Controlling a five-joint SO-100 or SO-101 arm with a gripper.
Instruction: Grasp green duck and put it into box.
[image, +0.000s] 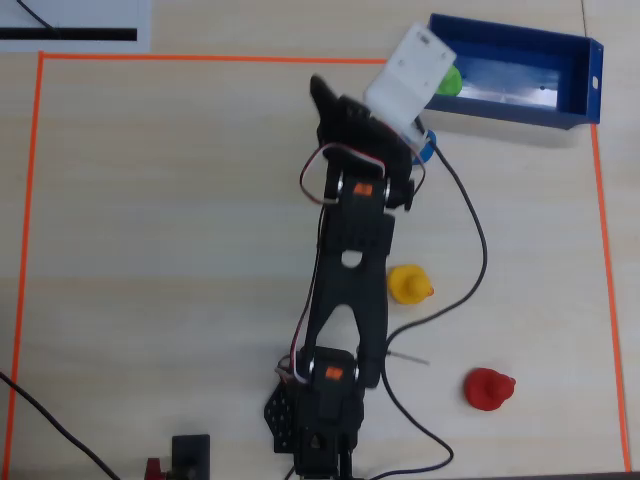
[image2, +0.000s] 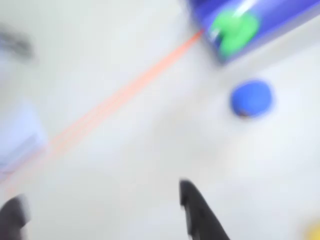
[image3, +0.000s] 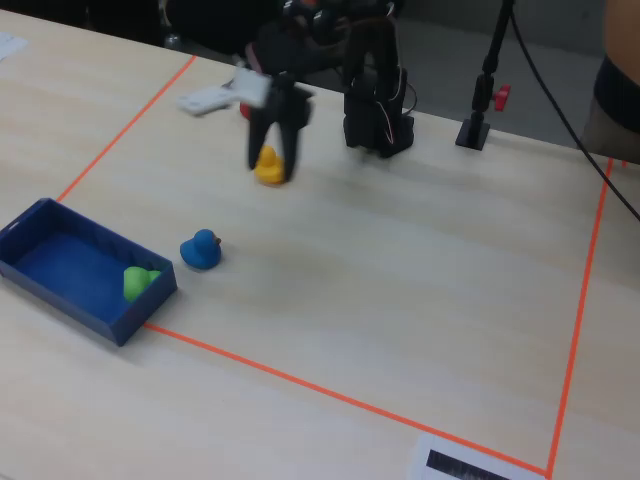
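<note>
Green duck (image3: 138, 281) already inside the box (image3: 60, 298) at its corner nearest the blue duck (image3: 200, 250), pincer (image3: 276, 165) apart and empty, risk of knocking that blue duck while retreating.

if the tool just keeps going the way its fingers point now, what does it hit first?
Probably bare table. In the fixed view the tool hangs open, fingers pointing down. The yellow duck shows between them, but the overhead view puts it back beside the arm. Depth is unclear.
</note>
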